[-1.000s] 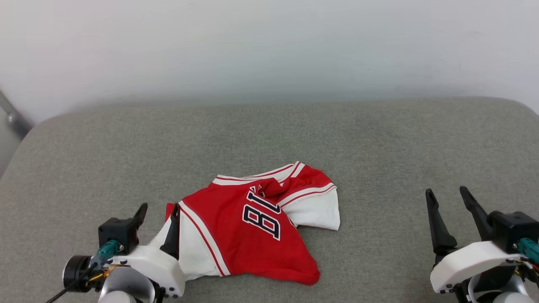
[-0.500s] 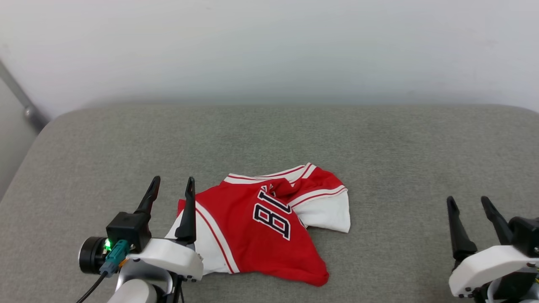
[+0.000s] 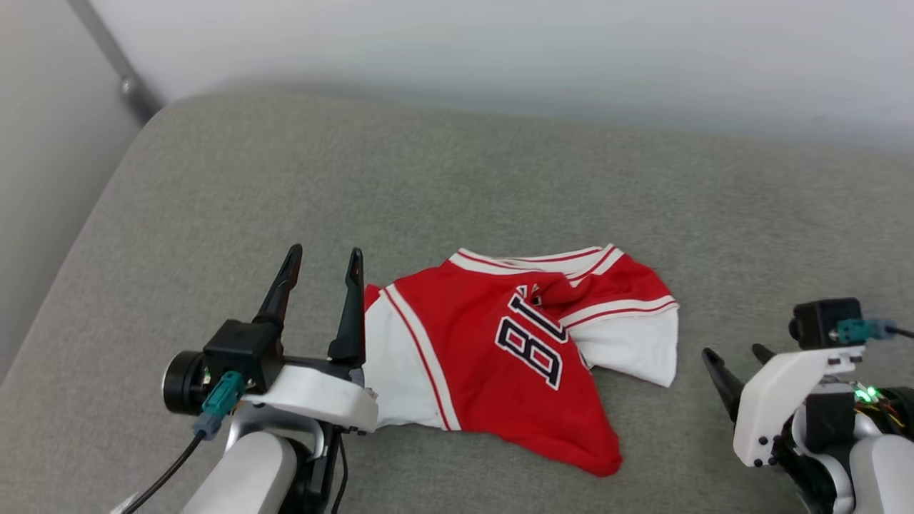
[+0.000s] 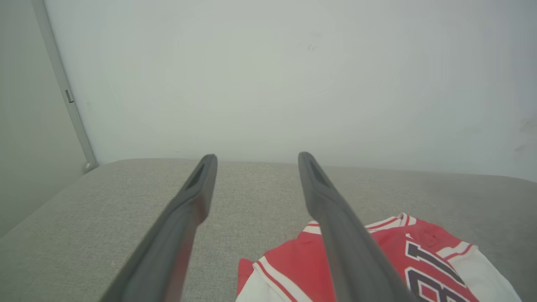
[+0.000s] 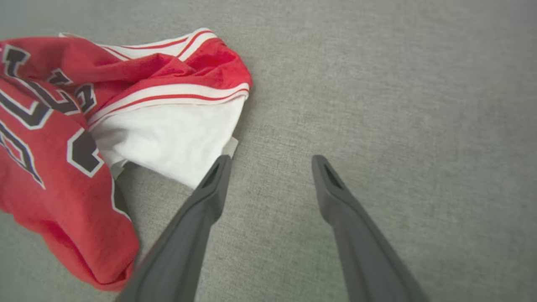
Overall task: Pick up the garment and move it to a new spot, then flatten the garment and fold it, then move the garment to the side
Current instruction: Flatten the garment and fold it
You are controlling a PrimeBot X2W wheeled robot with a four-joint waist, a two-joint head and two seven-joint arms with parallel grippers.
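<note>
The garment is a red jersey with white sleeves, striped trim and black numbers, lying crumpled on the grey padded surface. My left gripper stands open just left of the garment's left edge, fingers pointing away from me. The left wrist view has the left gripper with nothing between its fingers and the garment below and to the right. My right gripper is open, right of the white sleeve. In the right wrist view the right gripper hangs over bare cloth surface, its left finger near the garment.
A pale wall rises behind the surface. A grey metal pole runs down the wall at the far left corner. The surface's rounded left edge drops off close to my left arm.
The head camera has swung, shifting the whole picture rightward. My left gripper has risen a little beside the garment's left edge and now points away from me. My right gripper has tipped down towards the surface.
</note>
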